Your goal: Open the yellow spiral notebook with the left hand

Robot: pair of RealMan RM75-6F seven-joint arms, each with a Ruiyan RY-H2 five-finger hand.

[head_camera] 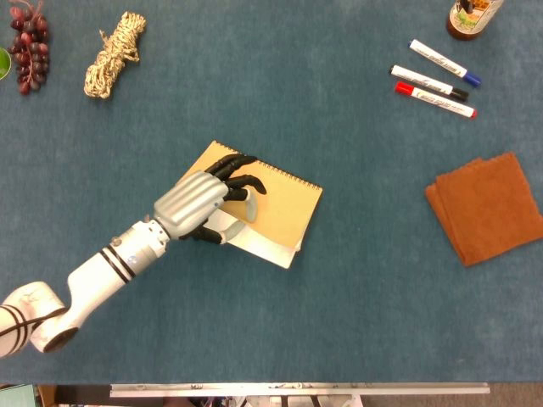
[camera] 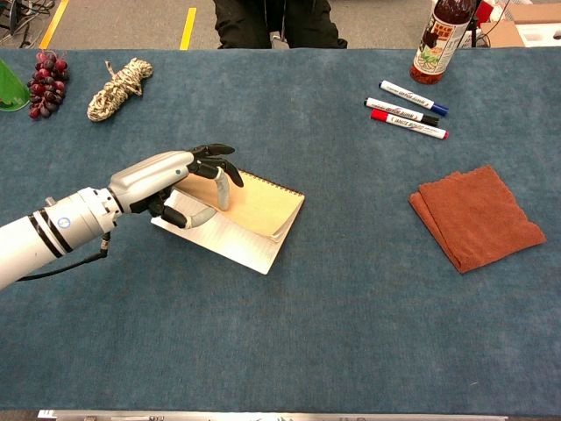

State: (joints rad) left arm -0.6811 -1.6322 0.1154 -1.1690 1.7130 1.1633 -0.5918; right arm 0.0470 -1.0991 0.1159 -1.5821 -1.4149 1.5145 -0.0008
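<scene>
A blue felt-covered desk (head_camera: 339, 297) fills the space, and the robot's left arm (head_camera: 93, 275) reaches in from the lower left. Near the desk's middle lies the yellow spiral notebook (head_camera: 284, 199), its wire binding along the far edge. The left robot hand (head_camera: 199, 203) holds the yellow cover (camera: 254, 203) lifted at a slant, dark fingers curled over the top and the thumb tucked beneath, so a white page (camera: 232, 241) shows below. The right robot hand is out of sight in both views.

Well to the right rests a folded rust-brown cloth (head_camera: 488, 206). At far left sits a bundle of twine (head_camera: 114, 54), beside a bunch of dark grapes (head_camera: 28, 44) and the edge of something green (camera: 10, 86). At far right stands a bottle (camera: 443, 31) with a label too small to read. Just before it lie three markers (head_camera: 437, 76), capped blue, black and red; their printing is illegible.
</scene>
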